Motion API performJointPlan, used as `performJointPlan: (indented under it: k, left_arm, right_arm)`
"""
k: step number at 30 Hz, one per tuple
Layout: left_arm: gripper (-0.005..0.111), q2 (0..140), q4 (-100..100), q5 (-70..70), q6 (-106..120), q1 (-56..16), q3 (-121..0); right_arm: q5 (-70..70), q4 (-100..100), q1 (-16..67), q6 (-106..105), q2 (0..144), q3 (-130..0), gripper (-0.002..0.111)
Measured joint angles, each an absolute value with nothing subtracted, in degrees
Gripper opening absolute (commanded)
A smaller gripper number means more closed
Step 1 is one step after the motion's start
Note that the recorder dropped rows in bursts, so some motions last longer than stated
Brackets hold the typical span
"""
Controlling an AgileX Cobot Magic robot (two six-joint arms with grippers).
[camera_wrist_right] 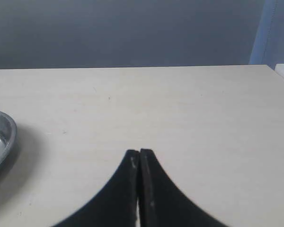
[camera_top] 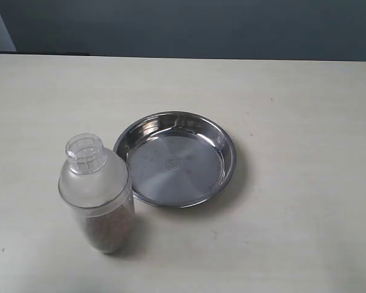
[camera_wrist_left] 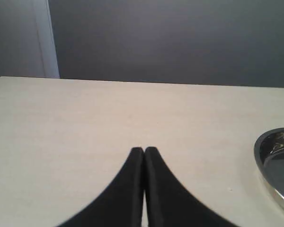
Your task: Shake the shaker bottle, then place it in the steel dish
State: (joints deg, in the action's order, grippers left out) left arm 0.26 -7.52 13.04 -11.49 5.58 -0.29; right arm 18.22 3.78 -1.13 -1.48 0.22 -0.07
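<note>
**A:** How does the left pincer (camera_wrist_left: 144, 150) stand?

**B:** Its two black fingers are pressed tip to tip with nothing between them, well above the pale desk (camera_top: 293, 91). The right pincer (camera_wrist_right: 139, 152) is the same: fingers closed flat against each other, gripping nothing.

**A:** And the steel dish (camera_top: 230, 152)?

**B:** It sits flat on the desk, shiny, with a small stamp (camera_top: 172, 163) at its centre. From the left pincer it lies ahead and off to one side, well apart from the tips, with only part of the rim in sight. The right pincer has it off to the opposite side, also clear of its tips.

**A:** Where is the shaker bottle (camera_top: 97, 195)?

**B:** Upright on the desk just beside the dish, outside its rim. Its frosted shoulder overlaps the rim in the exterior view, so I cannot tell whether the two touch. The clear cap (camera_top: 85, 152) is on, and brown granules (camera_top: 110, 229) fill the lower part.

**A:** How far is it from either pincer?

**B:** I cannot tell. Only the exterior view shows the bottle, and that view shows neither pincer.
</note>
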Motion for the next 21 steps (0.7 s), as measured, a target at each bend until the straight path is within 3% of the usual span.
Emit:
performJointPlan:
  k: [21]
  left_arm:
    - [0.000,0.3,15.8,1.5,-11.5,5.4,-0.3]
  right_arm:
    - [18.2,3.8,-1.1,-1.5,0.2,-0.1,-0.001]
